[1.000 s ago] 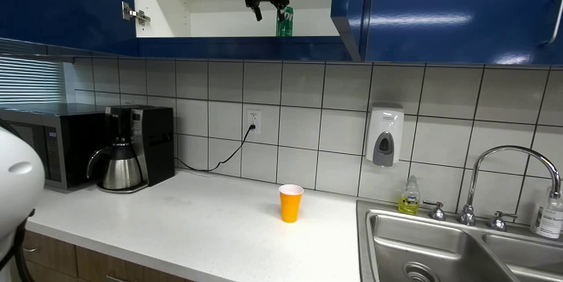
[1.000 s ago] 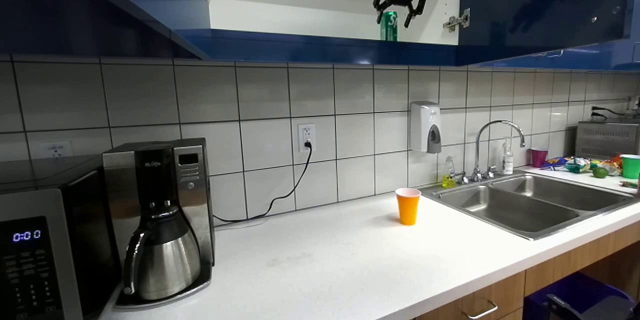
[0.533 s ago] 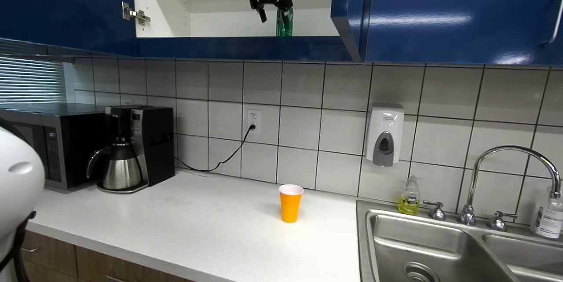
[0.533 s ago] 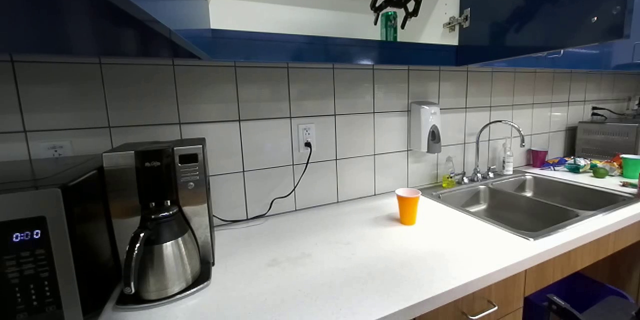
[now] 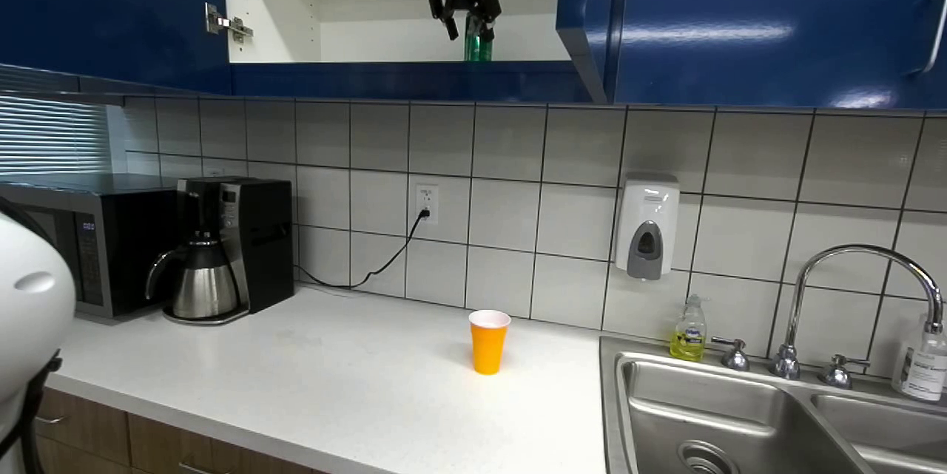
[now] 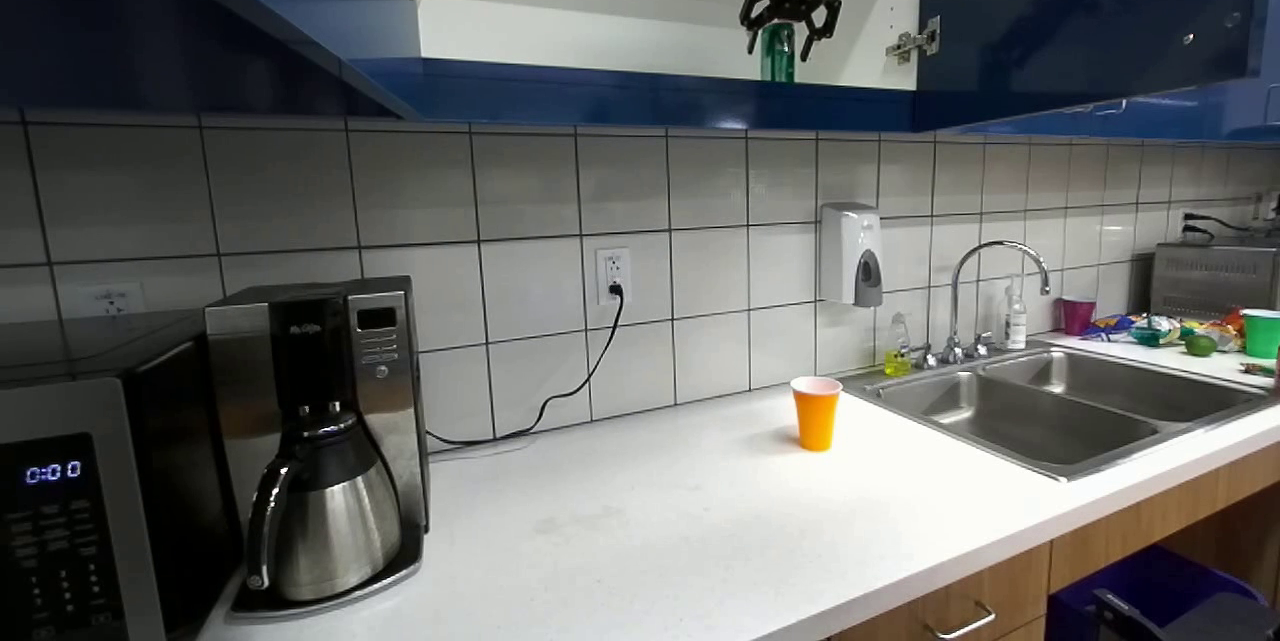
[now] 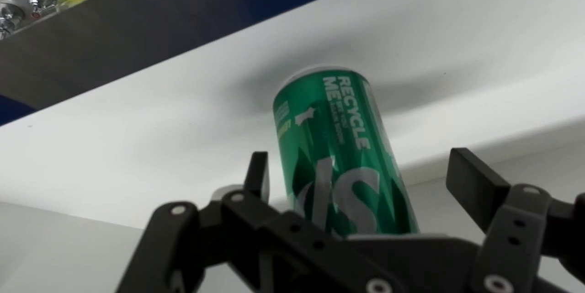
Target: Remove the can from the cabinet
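The green can [image 5: 478, 51] stands upright on the floor of the open cabinet [image 5: 399, 80], with its white interior and dark blue front edge. The can also shows in another exterior view [image 6: 777, 61] and fills the middle of the wrist view [image 7: 329, 124]. My black gripper [image 5: 470, 32] is open over the can from above. In an exterior view the gripper [image 6: 779, 45] has one finger on each side of the can. In the wrist view the gripper [image 7: 358, 174] shows gaps between both fingers and the can, wider on the right. The can's top is hidden behind the gripper body.
Open blue doors flank the cabinet, one door [image 5: 111, 8] and another door [image 5: 581, 23]. Below on the counter [image 5: 355, 385] stand an orange cup [image 5: 488, 344], a coffee maker [image 5: 251, 245] and a microwave [image 5: 133, 237]. A soap dispenser [image 5: 647, 226] hangs above the sink [image 5: 618, 400].
My gripper has moved right and slightly down in an exterior view, coming over the can with its fingers lower beside it. The can has not moved.
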